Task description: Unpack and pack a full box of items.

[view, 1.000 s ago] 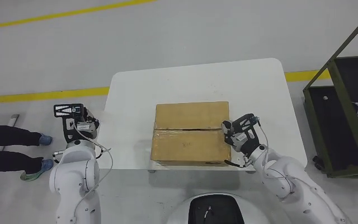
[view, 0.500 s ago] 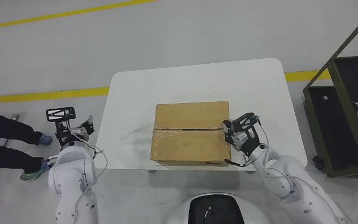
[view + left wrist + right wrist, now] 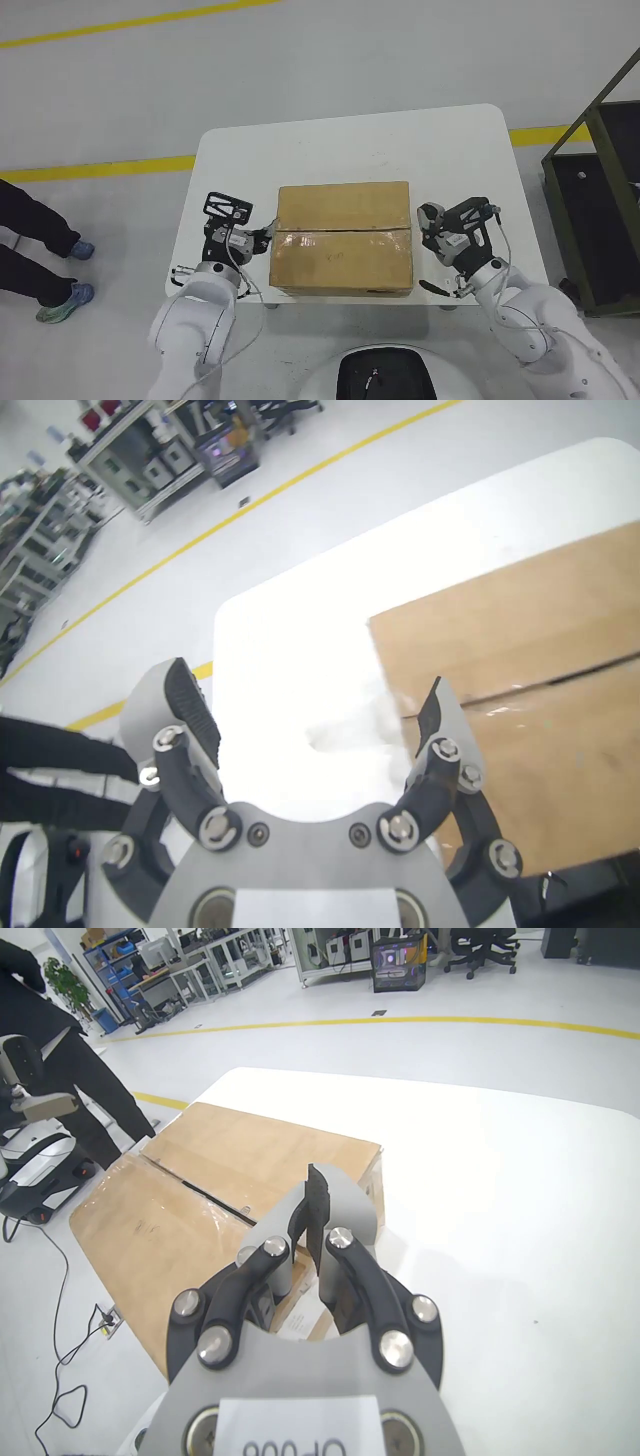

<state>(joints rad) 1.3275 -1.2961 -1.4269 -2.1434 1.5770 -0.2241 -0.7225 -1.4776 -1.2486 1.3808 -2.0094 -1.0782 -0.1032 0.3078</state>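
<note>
Jaws apart, my left gripper (image 3: 308,680) has swung in to the left end of the closed box (image 3: 342,238) on the table (image 3: 450,150), my right gripper (image 3: 316,1188) pinched together by the other end, so I reckon unpacking can begin.

White table (image 3: 440,150) w/ closed cardboard box (image 3: 342,238) on it.

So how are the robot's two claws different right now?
The left gripper is open, spread wide; the right gripper is shut tight. The left gripper sits at one end of the box, the right gripper at the opposite end. Both hold nothing, and both are grey and black.
</note>
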